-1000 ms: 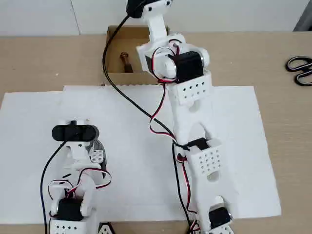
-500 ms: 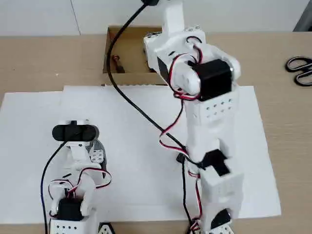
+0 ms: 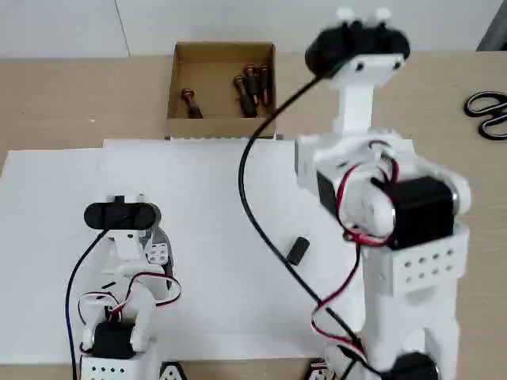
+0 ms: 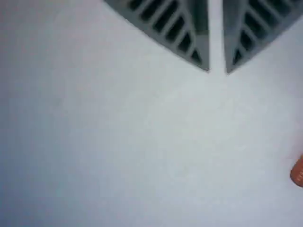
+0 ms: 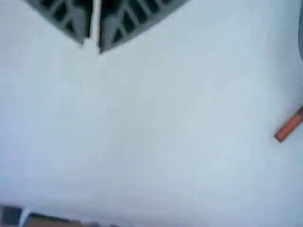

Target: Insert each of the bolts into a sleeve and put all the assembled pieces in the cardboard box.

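Our left claw hangs clenched and empty over the paper. The box holds four bolts, seemingly sleeved. One sleeve lies loose on the paper, so we judge one last pairing remains. Next, our right claw, also clenched and empty, must open for the black sleeve nearby. We can read no writing.

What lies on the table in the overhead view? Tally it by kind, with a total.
Brown cardboard box: 1
Copper-brown bolt pieces inside it: 4
Black cylindrical sleeve: 1
Black-handled scissors: 1
White paper sheets: 2
Total: 9
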Available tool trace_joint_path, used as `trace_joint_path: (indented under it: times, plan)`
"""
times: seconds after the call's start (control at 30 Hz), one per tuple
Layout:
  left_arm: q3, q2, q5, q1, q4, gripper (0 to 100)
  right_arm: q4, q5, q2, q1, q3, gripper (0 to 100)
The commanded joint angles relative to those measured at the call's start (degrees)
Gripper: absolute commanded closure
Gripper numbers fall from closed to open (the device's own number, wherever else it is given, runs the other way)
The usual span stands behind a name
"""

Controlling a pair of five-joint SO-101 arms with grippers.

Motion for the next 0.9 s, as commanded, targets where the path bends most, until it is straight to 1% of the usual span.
trace_joint_path:
  times: [0.0, 0.3, 0.47, 0.57, 0.77, 0.87]
  plan:
    - [-0.31, -0.62, 0.35, -0.18, -1.14, 99, -0.48, -4.75, -7.25, 0.75, 9.85, 99.5]
    - [-0.31, -0.62, 0.35, -0.18, -1.14, 99, -0.48, -18.11, -19.38, 0.4, 38.59, 99.5]
    - [-0.31, -0.62, 0.35, -0.18, -1.14, 99, -0.92, -22.86, -22.11, 0.4, 50.11, 99.5]
    - [-0.31, -0.62, 0.35, -0.18, -1.14, 99, -2.42, -24.0, -22.2, 0.4, 53.63, 99.5]
    - [-0.31, -0.62, 0.35, -0.26, -1.14, 99, -9.54, -23.82, -22.02, 0.13, 54.51, 99.1]
    - [-0.31, -0.62, 0.35, -0.26, -1.14, 99, -10.33, -24.18, -19.56, -2.24, 54.51, 99.0]
